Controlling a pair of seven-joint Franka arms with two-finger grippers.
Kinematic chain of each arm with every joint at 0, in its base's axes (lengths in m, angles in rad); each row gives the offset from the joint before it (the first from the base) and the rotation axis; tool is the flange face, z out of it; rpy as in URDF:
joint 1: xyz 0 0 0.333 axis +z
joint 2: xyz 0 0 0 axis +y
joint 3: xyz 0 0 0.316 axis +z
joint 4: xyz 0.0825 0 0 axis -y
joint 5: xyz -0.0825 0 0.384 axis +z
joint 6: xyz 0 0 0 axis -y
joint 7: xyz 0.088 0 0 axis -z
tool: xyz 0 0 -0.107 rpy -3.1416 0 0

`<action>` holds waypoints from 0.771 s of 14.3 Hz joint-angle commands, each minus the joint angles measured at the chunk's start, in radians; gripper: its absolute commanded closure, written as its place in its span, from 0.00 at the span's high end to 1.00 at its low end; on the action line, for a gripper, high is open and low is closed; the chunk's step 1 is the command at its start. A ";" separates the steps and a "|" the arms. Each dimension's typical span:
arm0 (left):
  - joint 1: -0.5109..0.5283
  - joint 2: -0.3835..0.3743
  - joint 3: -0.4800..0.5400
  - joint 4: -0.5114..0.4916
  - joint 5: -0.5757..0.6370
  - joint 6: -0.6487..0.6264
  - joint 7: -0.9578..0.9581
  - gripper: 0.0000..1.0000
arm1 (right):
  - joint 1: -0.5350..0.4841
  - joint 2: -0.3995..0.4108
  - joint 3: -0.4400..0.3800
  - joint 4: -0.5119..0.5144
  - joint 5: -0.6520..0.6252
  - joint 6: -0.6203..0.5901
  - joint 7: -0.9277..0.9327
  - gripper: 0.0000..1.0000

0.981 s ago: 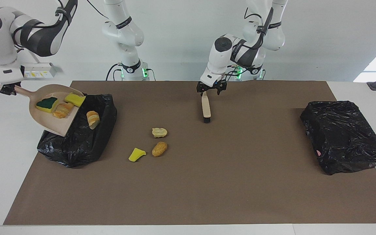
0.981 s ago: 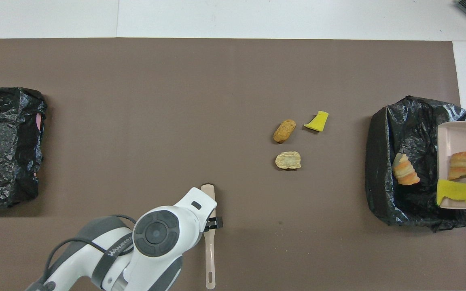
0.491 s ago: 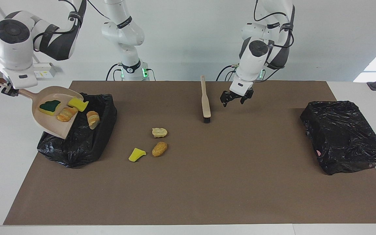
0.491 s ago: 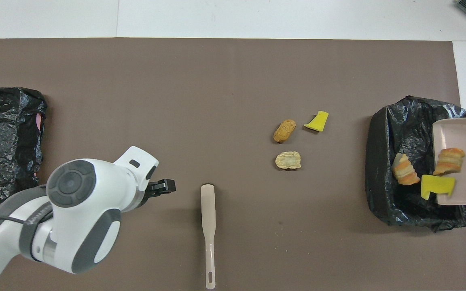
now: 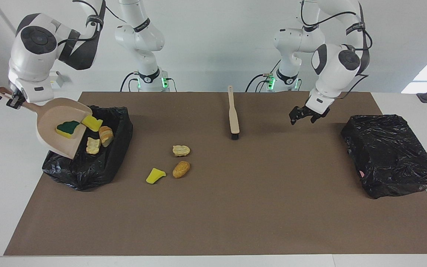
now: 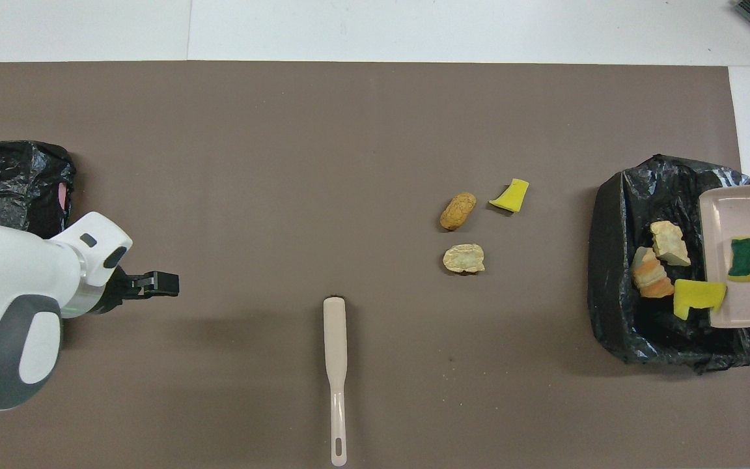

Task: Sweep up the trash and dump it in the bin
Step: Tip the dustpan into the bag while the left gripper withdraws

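Note:
My right gripper [image 5: 11, 100] is shut on the handle of the beige dustpan [image 5: 48, 131], tilted over the black-bagged bin [image 5: 83, 170] at the right arm's end. A green-topped sponge [image 5: 68, 128] lies on the pan and a yellow sponge [image 5: 92, 122] hangs at its lip. Two bread lumps [image 5: 105, 135] [image 5: 93, 145] lie in the bin. On the mat lie a yellow sponge piece [image 5: 155, 175], a brown lump [image 5: 181, 169] and a pale lump [image 5: 181, 150]. My left gripper [image 5: 304, 115] is open and empty above the mat.
The brush [image 5: 233, 115] lies flat on the mat, nearer to the robots than the loose scraps, bristles toward them. A second black-bagged bin [image 5: 391, 154] stands at the left arm's end. The brown mat [image 5: 235, 215] covers most of the white table.
My left gripper moved away from the brush and swung toward the left arm's end. The dustpan tilted more; one bread lump slid off it into the bin and the sponges slid toward its lip.

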 commanded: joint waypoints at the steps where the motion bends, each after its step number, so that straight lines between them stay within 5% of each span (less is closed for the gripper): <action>1: 0.083 -0.010 -0.014 0.043 0.010 -0.020 0.081 1.00 | -0.002 -0.027 0.008 -0.027 -0.049 -0.011 0.020 0.00; 11: 0.131 0.024 -0.017 0.471 0.052 -0.386 0.110 1.00 | 0.155 -0.072 0.017 -0.024 -0.232 -0.104 0.066 0.00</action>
